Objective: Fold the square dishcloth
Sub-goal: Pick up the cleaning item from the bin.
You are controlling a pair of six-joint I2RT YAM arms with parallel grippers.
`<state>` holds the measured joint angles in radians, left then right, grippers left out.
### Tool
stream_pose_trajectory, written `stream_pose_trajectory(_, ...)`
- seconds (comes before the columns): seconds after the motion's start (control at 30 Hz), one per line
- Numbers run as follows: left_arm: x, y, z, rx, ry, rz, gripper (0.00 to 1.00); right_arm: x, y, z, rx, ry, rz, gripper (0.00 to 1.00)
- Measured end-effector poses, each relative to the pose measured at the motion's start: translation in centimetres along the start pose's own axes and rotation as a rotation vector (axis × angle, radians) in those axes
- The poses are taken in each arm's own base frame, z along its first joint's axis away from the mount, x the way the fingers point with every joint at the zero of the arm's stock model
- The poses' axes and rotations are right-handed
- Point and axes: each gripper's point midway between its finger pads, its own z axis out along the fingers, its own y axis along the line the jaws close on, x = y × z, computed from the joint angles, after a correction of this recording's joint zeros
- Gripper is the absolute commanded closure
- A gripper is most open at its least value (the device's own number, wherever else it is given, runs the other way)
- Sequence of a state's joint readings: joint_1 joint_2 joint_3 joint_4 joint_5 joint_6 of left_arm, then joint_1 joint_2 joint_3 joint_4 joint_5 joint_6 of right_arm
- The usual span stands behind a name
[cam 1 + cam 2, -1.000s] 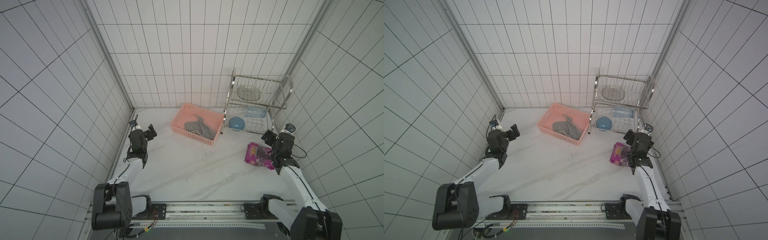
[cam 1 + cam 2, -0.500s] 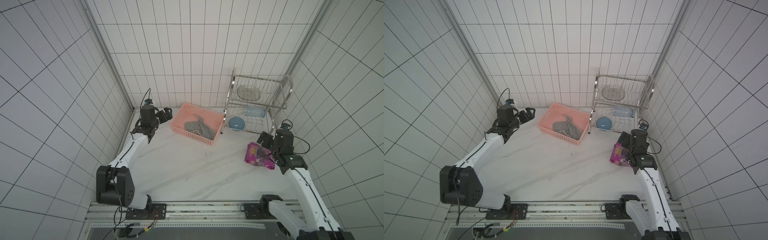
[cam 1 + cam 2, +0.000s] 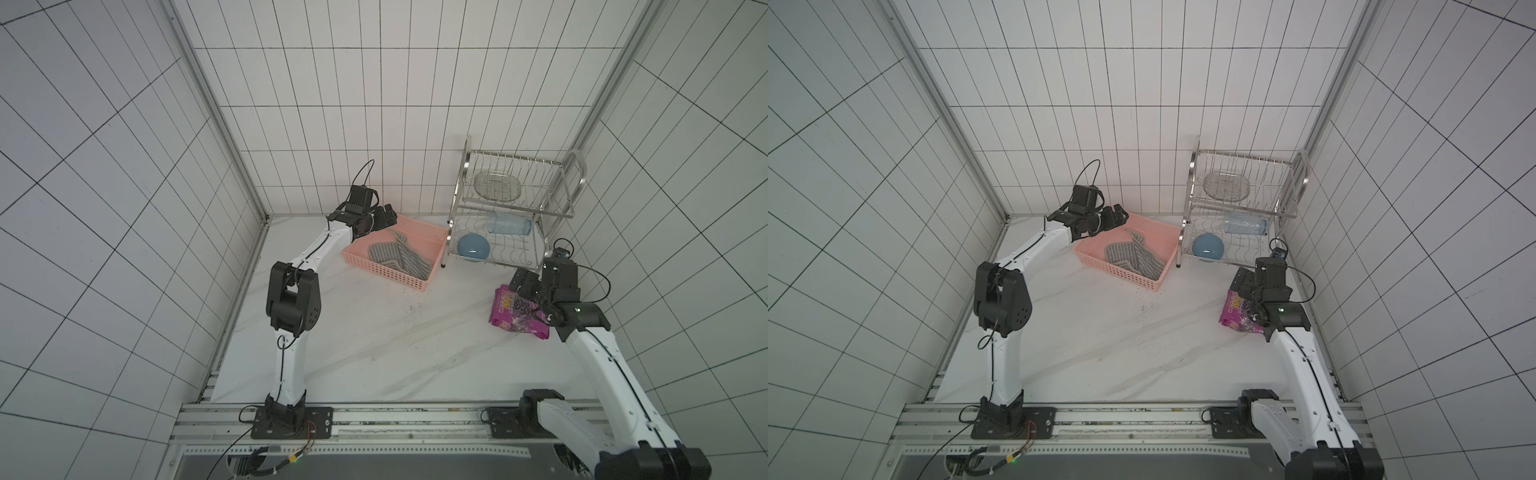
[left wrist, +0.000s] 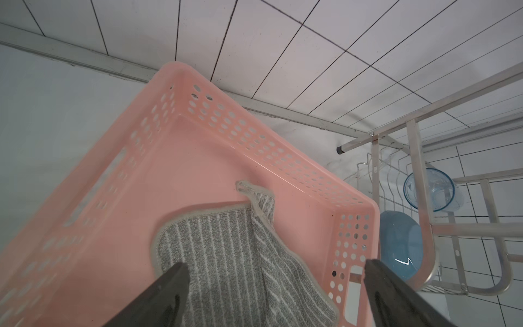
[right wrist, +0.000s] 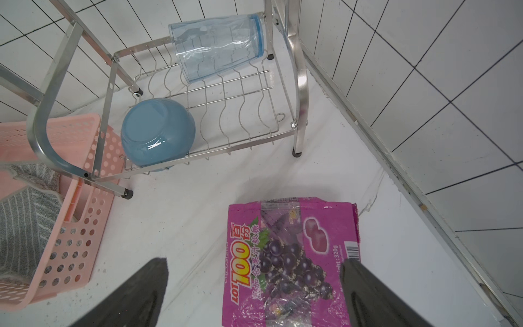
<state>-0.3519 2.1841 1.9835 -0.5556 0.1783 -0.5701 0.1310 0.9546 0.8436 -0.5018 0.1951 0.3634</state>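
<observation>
Now | left tool (image 4: pixel 276 264) wide, above basket (image 4: pixel 181 70) holding dishcloth (image 4: pixel 220 254) | right tool (image 5: pixel 253 264) wide, over packet (image 5: pixel 294 226) "LOT 100"

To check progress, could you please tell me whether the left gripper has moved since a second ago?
Yes: the left gripper swung toward the back wall, reaching the rear corner of the pink basket.

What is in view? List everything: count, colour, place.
table: 1, white marble
basket: 1, pink, back of the table
square dishcloth: 1, grey with white stripes, crumpled in the basket
dish rack: 1, silver, back right corner
plate: 1, clear, rack's upper tier
tumbler: 1, clear bluish, on its side, lower tier
bowl: 1, blue, lower tier
snack packet: 1, purple, table's right side
left gripper: 1, black, open, over the basket's corner
right gripper: 1, black, open, over the snack packet
</observation>
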Motion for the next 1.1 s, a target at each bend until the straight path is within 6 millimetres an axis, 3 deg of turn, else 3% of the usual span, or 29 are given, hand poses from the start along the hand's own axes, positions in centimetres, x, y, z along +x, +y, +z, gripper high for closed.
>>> stream_pose_trajectory(0.1,0.7,0.8,3.1,-0.018,0.043,-0.036,0.02,0.2,0.3,-0.1,-0.012,0.007,-0.005,0.01)
stream_pose_trajectory(0.23,1.8,1.9,6.2,-0.025,0.084,-0.092,0.11,0.4,0.7,-0.2,-0.026,0.011,-0.010,0.01)
stream_pose_trajectory(0.7,3.2,2.0,11.5,0.082,0.139,-0.251,0.41,0.1,1.5,-1.0,-0.052,0.003,-0.021,0.01)
stream_pose_trajectory(0.8,3.5,2.6,12.3,0.096,0.149,-0.288,0.55,-0.2,1.8,-1.3,-0.062,-0.006,-0.024,0.00)
stream_pose_trajectory(0.97,2.6,2.8,13.0,0.132,0.137,-0.327,0.97,-0.4,2.0,-1.6,-0.066,-0.013,-0.027,0.00)
stream_pose_trajectory(1.1,1.8,2.5,12.7,0.155,0.120,-0.321,1.00,-0.4,1.9,-1.7,-0.063,-0.015,-0.030,0.00)
